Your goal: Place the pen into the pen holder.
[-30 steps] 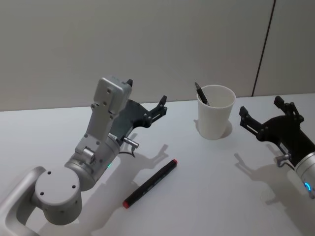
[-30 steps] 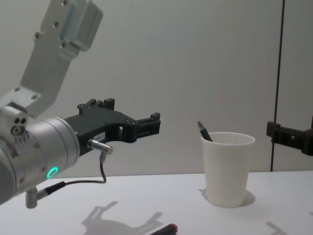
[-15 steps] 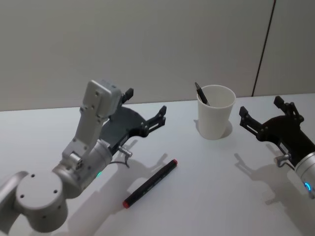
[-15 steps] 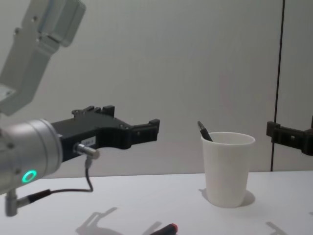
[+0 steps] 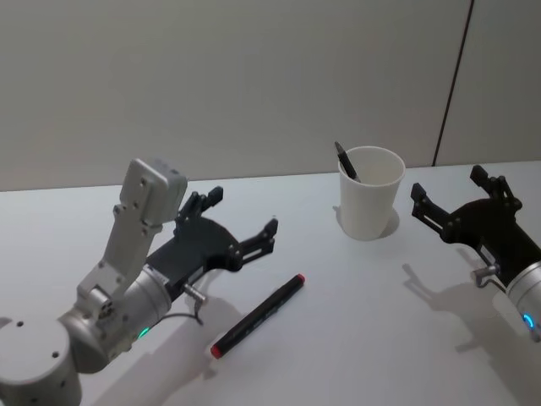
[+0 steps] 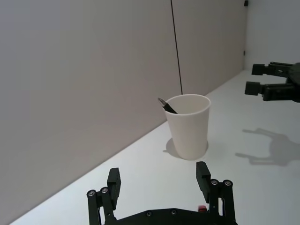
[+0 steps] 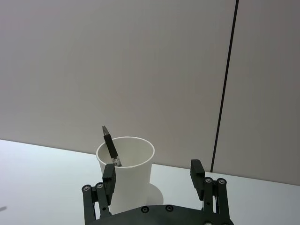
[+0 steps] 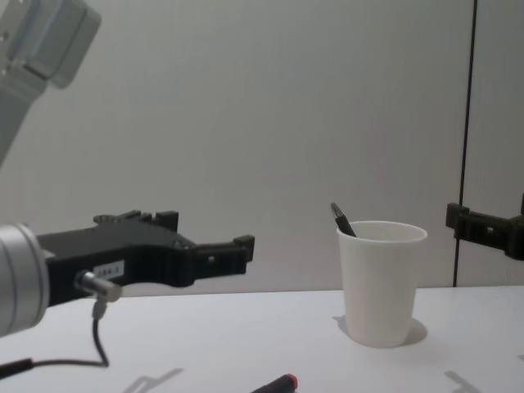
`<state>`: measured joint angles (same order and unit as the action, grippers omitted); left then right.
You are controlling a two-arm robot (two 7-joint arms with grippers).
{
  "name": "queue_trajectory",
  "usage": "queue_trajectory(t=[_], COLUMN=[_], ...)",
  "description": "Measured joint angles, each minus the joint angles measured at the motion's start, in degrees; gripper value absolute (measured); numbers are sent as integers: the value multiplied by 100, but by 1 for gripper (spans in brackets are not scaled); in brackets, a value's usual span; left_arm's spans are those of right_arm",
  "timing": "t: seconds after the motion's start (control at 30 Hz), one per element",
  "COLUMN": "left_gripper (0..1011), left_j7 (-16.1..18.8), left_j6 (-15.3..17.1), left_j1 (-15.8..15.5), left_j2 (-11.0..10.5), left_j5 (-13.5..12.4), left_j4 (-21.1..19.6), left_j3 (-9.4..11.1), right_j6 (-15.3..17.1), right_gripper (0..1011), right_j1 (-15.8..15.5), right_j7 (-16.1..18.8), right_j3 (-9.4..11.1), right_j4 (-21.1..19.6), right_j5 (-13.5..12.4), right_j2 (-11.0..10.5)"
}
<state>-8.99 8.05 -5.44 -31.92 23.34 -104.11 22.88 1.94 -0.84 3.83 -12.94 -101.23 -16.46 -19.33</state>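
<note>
Bare table lies btwn the pen [image 5: 258,315] and the pen holder [image 5: 368,203]; a dark pen [image 5: 345,161] leans at the holder's left rim, rest of mouth free. Right gripper [image 5: 447,183], jaws spread, hangs near its right side.

left end effector [image 5: 243,213]: spread, hovering | right end effector [image 5: 448,184]: spread, hovering

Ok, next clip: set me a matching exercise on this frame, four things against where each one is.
Things:
1. red-tipped pen
2. dark pen
3. left end effector
4. right end effector

Places:
A. open, to the right of the pen holder
B. lying flat on the table
C. open, above the table near the lying pen
D. standing inside the pen holder

Pairs: 1-B, 2-D, 3-C, 4-A
</note>
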Motion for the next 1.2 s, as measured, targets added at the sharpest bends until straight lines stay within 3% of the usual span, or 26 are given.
queue_trajectory(t=[0.33, 0.67, 1.2], left_gripper=[1001, 1001, 1001], left_j7=[-193, -375, -492], left_j6=[325, 595, 1073], left_j1=[313, 501, 603], left_j2=[-366, -580, -627], left_j5=[311, 485, 545], left_j4=[-345, -537, -579], left_j3=[-63, -80, -26], right_j6=[0, 1, 1], right_gripper=[1002, 1001, 1001], right_j1=[0, 0, 0], right_j7=[0, 0, 0], right_j3=[0, 0, 0], right_j4=[0, 0, 0], right_j5=[0, 0, 0], right_j2=[0, 0, 0])
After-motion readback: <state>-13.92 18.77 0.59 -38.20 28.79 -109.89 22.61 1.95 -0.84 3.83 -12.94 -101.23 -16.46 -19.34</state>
